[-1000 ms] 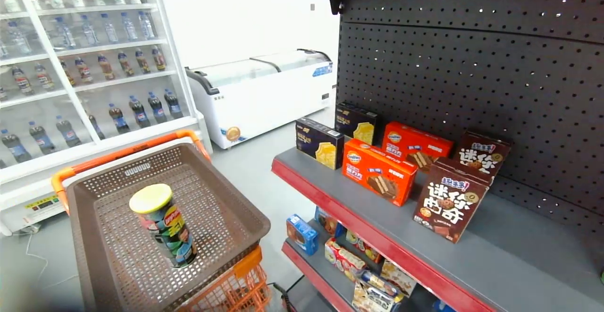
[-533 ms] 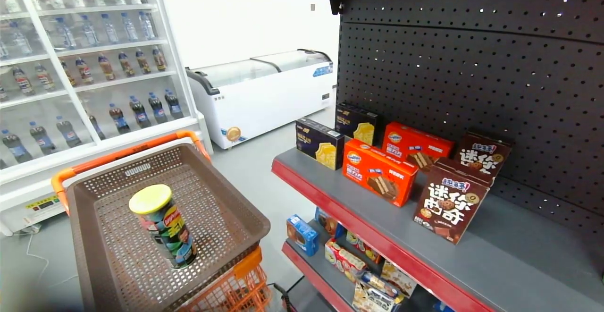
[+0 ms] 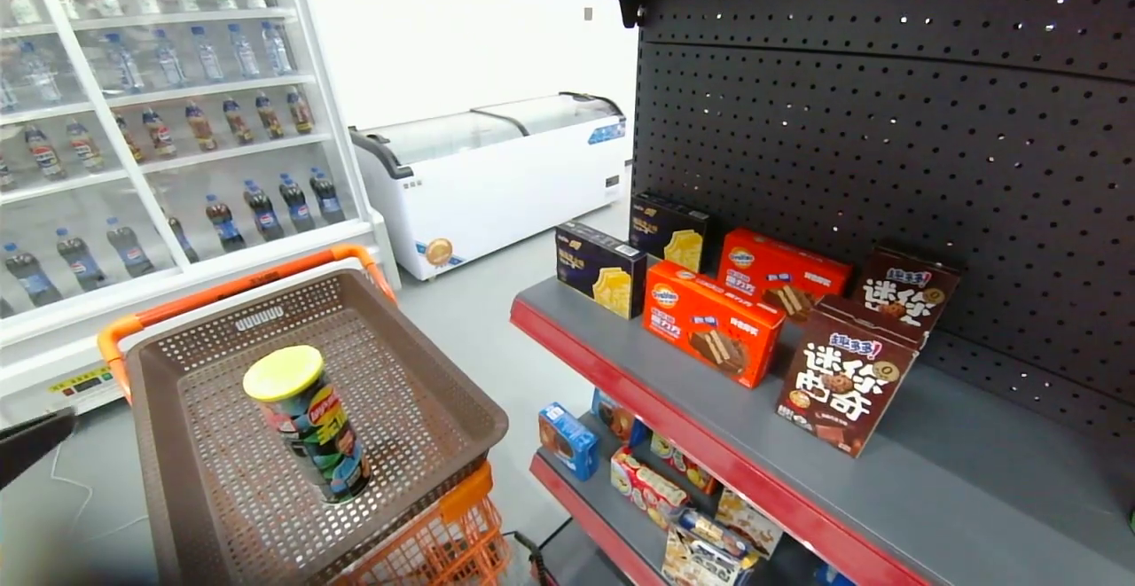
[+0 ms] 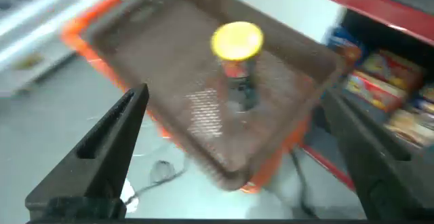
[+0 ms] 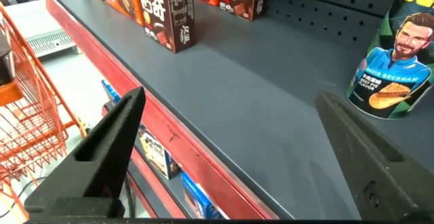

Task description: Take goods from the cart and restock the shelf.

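Observation:
A chip can with a yellow lid stands upright in the brown perforated basket on top of the orange cart. My left gripper hangs open above and outside the basket, with the can in line between its fingers but well away from them. A dark tip of the left arm pokes in beside the cart. My right gripper stands open and holds nothing over the grey shelf board. A second chip can stands on that board.
Dark blue, orange and brown snack boxes stand in rows on the grey shelf before the black pegboard. The shelf has a red front edge, with more goods on the shelf below. A drinks fridge and a chest freezer stand behind.
A dark tip of my left arm has come into the head view at the left edge, beside the cart. The can, the cart and the boxes have not moved.

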